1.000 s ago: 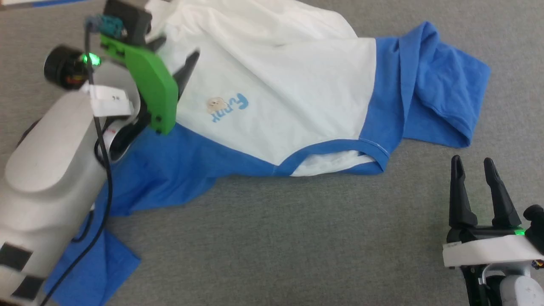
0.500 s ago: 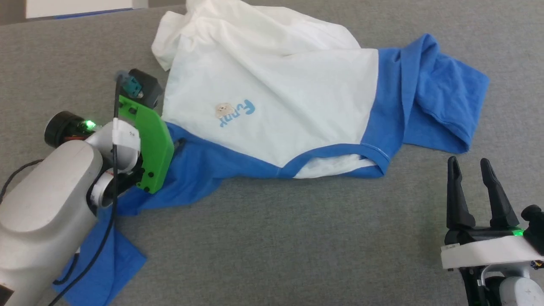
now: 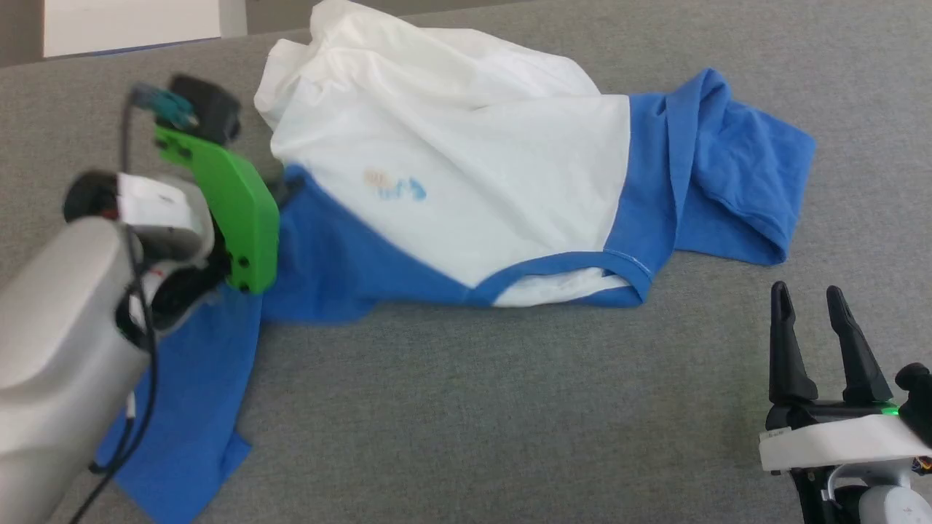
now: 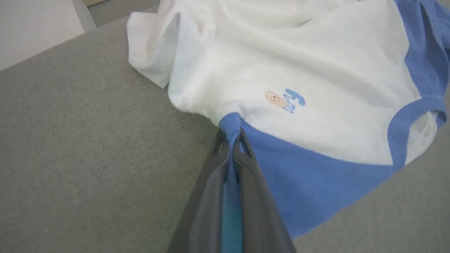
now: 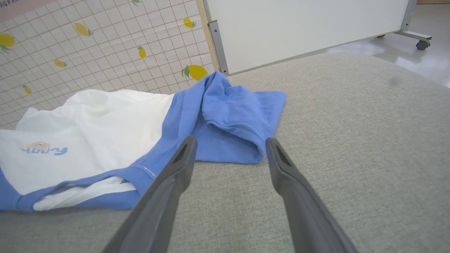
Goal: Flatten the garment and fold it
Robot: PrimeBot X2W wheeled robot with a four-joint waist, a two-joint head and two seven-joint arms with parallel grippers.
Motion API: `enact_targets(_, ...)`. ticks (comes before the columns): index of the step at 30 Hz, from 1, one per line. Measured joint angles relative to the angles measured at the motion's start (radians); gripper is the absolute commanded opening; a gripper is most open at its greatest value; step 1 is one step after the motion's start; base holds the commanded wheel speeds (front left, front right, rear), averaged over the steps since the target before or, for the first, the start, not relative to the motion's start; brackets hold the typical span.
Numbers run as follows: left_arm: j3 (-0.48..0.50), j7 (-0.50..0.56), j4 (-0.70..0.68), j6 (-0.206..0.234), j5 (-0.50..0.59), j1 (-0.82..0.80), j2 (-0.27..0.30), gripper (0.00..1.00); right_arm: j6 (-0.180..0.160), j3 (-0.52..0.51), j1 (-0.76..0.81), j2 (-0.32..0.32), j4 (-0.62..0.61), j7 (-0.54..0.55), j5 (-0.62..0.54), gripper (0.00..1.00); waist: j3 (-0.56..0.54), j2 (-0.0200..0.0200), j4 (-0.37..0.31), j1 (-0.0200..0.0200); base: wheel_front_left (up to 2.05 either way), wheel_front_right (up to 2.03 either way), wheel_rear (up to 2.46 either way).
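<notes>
Garment (image 3: 466, 145), soft white blue-sleeved shirt: left gripper (image 4: 230, 135) fingers, pinching its sleeve, had only just closed; right gripper (image 3: 807, 292) fingers stood open.

Grey fabric surface (image 3: 466, 407), white wheeled panel (image 5: 299, 31), lemon-print grid backdrop (image 5: 88, 45)

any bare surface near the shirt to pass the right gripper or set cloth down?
Yes: the wide strip of grey surface below the neckline of the garment, bordered by the left-side sleeve and the open right gripper; also right of the bunched right-side sleeve. Crowded at upper centre and where the left gripper pinches the cloth.
</notes>
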Motion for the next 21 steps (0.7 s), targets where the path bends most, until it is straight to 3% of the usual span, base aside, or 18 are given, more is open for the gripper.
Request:
enact_targets(9, 0.092, -0.123, 0.032, 0.071, 0.037, -0.068, 0.015, 0.02, 0.0, 0.009, -0.003, 0.0, -0.021, 0.003, 0.001, 1.0, 0.056, 0.0, -0.002, 0.0, 0.0, 0.0, 0.0)
enact_targets(12, 0.092, -0.189, 0.076, 0.086, 0.093, -0.082, 0.009, 0.42, 0.0, 0.012, -0.012, 0.0, -0.02, 0.003, 0.004, 1.0, 0.084, 0.0, -0.011, 0.0, 0.0, 0.0, 0.0)
enact_targets(13, 0.092, -0.215, 0.09, 0.091, 0.108, -0.09, 0.005, 0.76, 0.0, 0.013, -0.016, 0.0, -0.02, 0.002, 0.004, 1.0, 0.091, 0.0, -0.013, 0.0, 0.0, 0.0, 0.0)
enact_targets(14, 0.091, -0.241, 0.109, 0.093, 0.127, -0.098, -0.003, 0.96, 0.0, 0.015, -0.023, 0.0, -0.018, 0.0, 0.005, 1.0, 0.101, 0.0, -0.016, 0.0, 0.0, 0.0, 0.0)
enact_targets(15, 0.087, -0.261, 0.129, 0.094, 0.138, -0.103, -0.013, 1.0, 0.0, 0.016, -0.028, 0.0, -0.017, 0.0, 0.007, 1.0, 0.11, 0.0, -0.02, 0.0, 0.0, 0.0, 0.0)
enact_targets(21, 0.072, -0.337, 0.214, 0.083, 0.145, -0.105, -0.072, 1.0, 0.0, 0.015, -0.04, 0.0, 0.002, -0.009, 0.011, 1.0, 0.138, 0.0, -0.033, 0.0, 0.0, 0.0, 0.0)
